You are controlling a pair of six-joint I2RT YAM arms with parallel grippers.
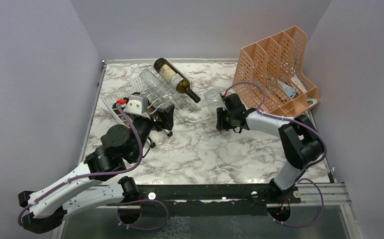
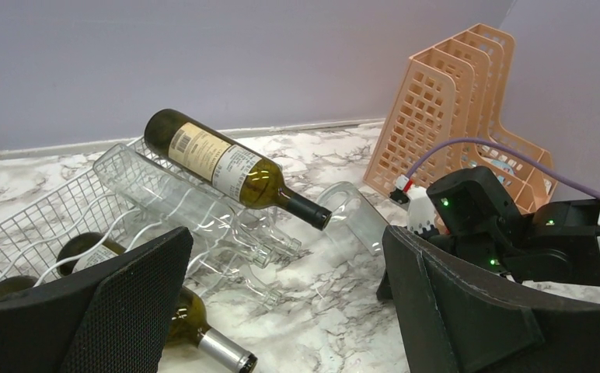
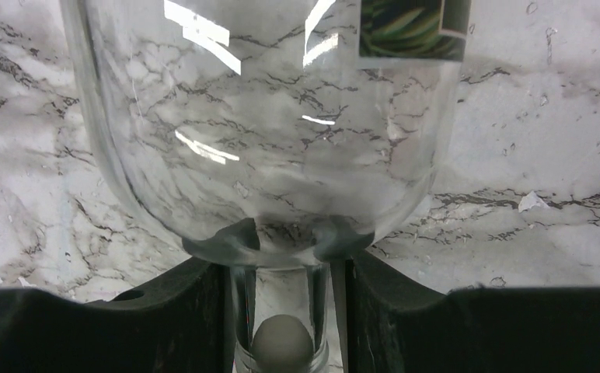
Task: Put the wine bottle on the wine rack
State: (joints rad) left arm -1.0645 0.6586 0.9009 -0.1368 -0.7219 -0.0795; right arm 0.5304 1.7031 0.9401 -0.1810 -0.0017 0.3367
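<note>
The white wire wine rack (image 1: pixel 125 92) (image 2: pixel 40 217) lies at the back left. A dark green labelled wine bottle (image 1: pixel 176 78) (image 2: pixel 219 165) rests across its top, neck pointing right. A clear glass wine bottle (image 1: pixel 212 97) (image 2: pixel 351 210) (image 3: pixel 266 132) is right of the rack, its neck between the fingers of my right gripper (image 1: pixel 223 119) (image 3: pixel 281 268). Those jaws stand slightly apart, with a thin gap on one side of the neck. My left gripper (image 1: pixel 162 117) (image 2: pixel 285 249) hovers wide open and empty at the rack's near right corner.
Clear bottles (image 2: pixel 204 217) lie in the rack's cradles, and a green bottle with a silver cap (image 2: pixel 188 326) lies in it with its neck out over the edge. A peach perforated file holder (image 1: pixel 274 69) (image 2: pixel 452 116) stands at the back right, just behind the right arm.
</note>
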